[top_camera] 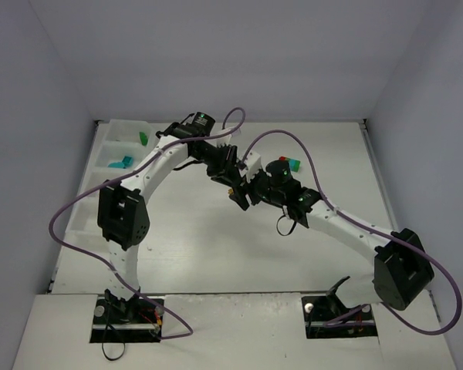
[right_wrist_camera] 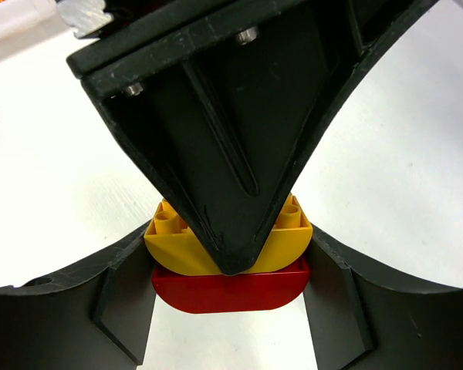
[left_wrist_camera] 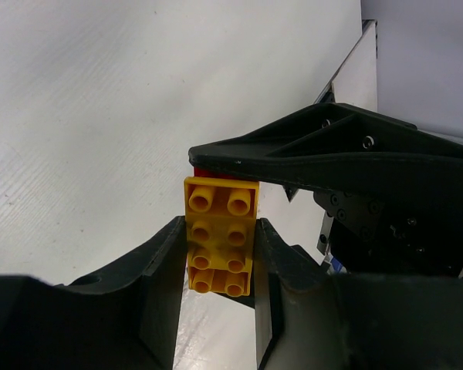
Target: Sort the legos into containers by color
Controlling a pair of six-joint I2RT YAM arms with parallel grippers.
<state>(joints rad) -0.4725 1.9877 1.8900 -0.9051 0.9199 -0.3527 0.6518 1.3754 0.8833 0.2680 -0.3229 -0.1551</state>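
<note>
Left wrist: left tool [left_wrist_camera: 220, 247] and right tool [right_wrist_camera: 230, 266] grip yellow-red legos [left_wrist_camera: 218, 202].

A yellow brick [left_wrist_camera: 220, 239], studs showing, sits stacked on a red brick [right_wrist_camera: 231, 291], pinched from both sides near the middle of the tabletop [top_camera: 216, 247]. The translucent tray [top_camera: 119, 129] lies along the left edge by the far corner. One compartment holds a green brick [top_camera: 143, 138], the next a teal brick [top_camera: 122, 162].

You have a white table [top_camera: 216, 254], its top faintly streaked. Behind the table stands a plain pale lilac-grey back wall [top_camera: 231, 54]. A matching left wall [top_camera: 23, 154] and right wall [top_camera: 440, 116] close the table's sides. Light over the table is even, with soft shadows.
</note>
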